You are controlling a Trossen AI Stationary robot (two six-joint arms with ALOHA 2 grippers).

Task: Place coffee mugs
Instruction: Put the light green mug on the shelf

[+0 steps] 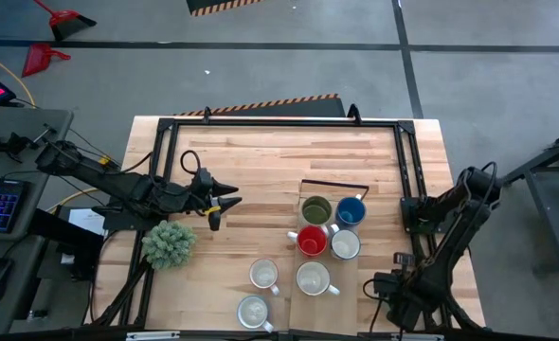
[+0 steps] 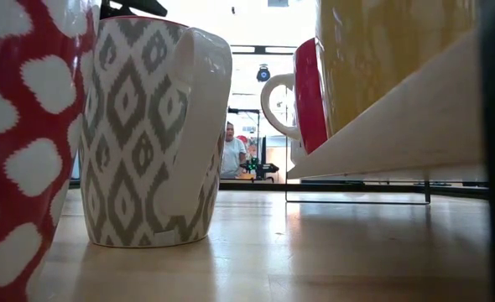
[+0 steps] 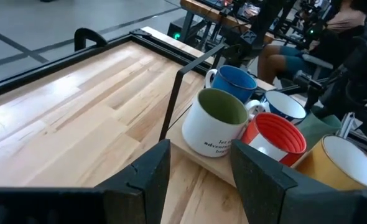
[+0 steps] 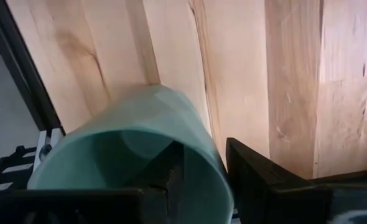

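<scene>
Olive-green-lined white ceramic mug point(image 1: 316, 209), blue mug point(image 1: 351, 210), red mug point(image 1: 310, 241) and blue-rimmed white mug point(image 1: 345, 244) stand upright, clustered right of centre. Three pale mugs point(image 1: 264, 275) point(image 1: 313, 278) point(image 1: 253, 310) upright nearer. Teal mug point(image 4: 134, 149) straddled by right tool point(image 4: 202, 174) at its rim.

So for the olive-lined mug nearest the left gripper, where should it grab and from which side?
Probably by the rim wall: the olive green mug stands upright and open-mouthed at the board's far left corner. The left gripper is open, facing it. Come from the bare table side; the blue mug and red mug crowd the others.
</scene>
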